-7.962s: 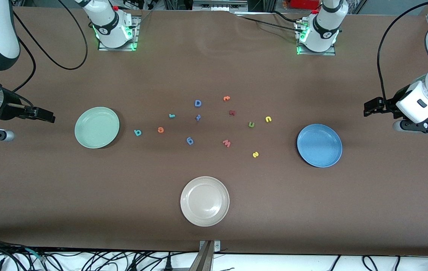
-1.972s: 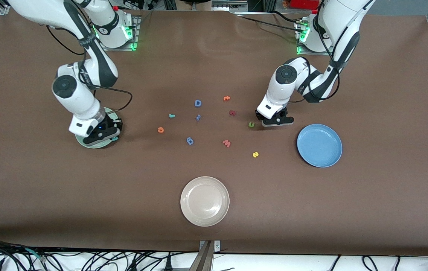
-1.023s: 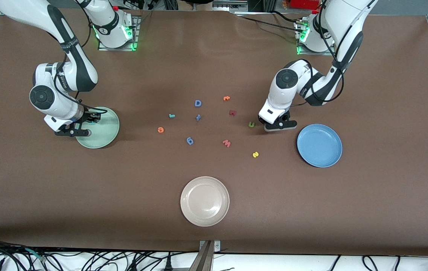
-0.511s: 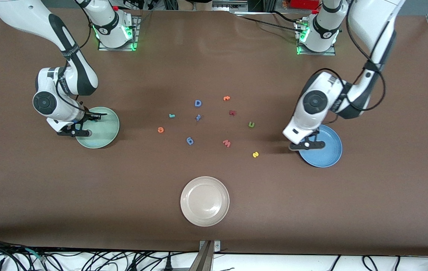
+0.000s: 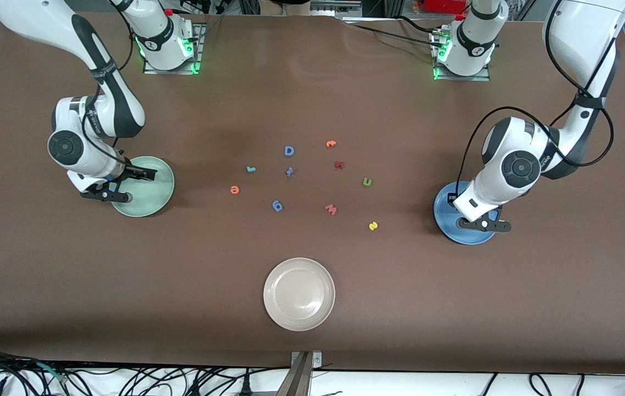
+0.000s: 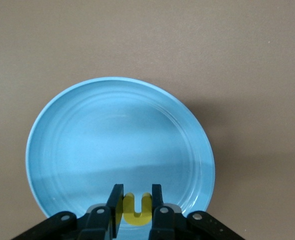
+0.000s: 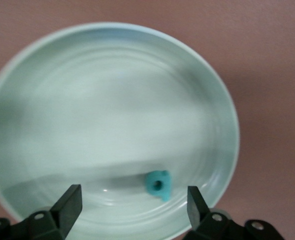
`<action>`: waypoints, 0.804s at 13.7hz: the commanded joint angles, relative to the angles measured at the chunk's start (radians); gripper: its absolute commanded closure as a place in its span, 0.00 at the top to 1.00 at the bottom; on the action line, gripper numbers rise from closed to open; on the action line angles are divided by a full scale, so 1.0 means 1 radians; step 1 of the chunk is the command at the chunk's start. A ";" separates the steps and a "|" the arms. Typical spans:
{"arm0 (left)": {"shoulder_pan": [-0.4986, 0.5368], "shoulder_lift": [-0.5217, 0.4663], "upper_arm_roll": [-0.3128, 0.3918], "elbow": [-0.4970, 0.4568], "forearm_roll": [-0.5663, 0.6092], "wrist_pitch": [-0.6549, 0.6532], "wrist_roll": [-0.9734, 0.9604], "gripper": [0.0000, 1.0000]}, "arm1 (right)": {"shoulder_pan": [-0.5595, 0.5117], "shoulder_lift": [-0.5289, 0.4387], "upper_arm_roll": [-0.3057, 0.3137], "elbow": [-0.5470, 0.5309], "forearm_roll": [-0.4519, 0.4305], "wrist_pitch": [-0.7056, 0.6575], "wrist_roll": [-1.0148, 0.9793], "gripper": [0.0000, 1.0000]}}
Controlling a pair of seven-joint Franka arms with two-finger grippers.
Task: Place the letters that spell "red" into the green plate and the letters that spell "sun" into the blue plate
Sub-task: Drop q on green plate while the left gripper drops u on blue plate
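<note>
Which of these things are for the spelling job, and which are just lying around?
For the job: green plate, teal d in it, open right gripper above; blue plate, left gripper above holding yellow u; teal r, orange e, olive n, yellow s on the table.
Lying about: cream plate, blue D, pink w, dark red letter.

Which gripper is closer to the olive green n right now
Left. The left gripper holds the yellow u over the blue plate; the right gripper, over the green plate, is farther from the olive-green n.
</note>
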 commanded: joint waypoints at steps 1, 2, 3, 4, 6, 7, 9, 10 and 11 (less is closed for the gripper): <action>-0.004 0.047 -0.005 0.058 -0.023 -0.021 0.042 1.00 | 0.002 -0.031 0.102 0.017 -0.003 -0.024 0.115 0.98; -0.004 0.045 -0.005 0.057 -0.023 -0.021 0.049 1.00 | 0.003 -0.028 0.128 0.029 -0.004 -0.024 0.142 0.98; -0.004 0.042 -0.005 0.058 -0.025 -0.021 0.051 1.00 | 0.006 -0.020 0.157 0.054 -0.003 -0.024 0.171 0.98; -0.008 0.041 -0.007 0.061 -0.031 -0.021 0.037 1.00 | 0.006 -0.006 0.183 0.074 -0.001 -0.024 0.212 0.98; -0.048 0.044 -0.027 0.092 -0.072 -0.021 -0.060 1.00 | 0.018 0.031 0.235 0.111 -0.001 -0.024 0.328 0.98; -0.079 0.053 -0.030 0.112 -0.081 -0.021 -0.105 1.00 | 0.032 0.049 0.246 0.126 -0.001 -0.021 0.382 0.98; -0.149 0.105 -0.028 0.188 -0.104 -0.021 -0.185 1.00 | 0.075 0.084 0.246 0.163 -0.001 -0.021 0.476 0.98; -0.180 0.134 -0.028 0.227 -0.108 -0.021 -0.243 1.00 | 0.084 0.101 0.246 0.178 -0.001 -0.021 0.525 0.98; -0.202 0.162 -0.028 0.256 -0.108 -0.021 -0.304 1.00 | 0.100 0.120 0.246 0.192 -0.001 -0.016 0.572 0.98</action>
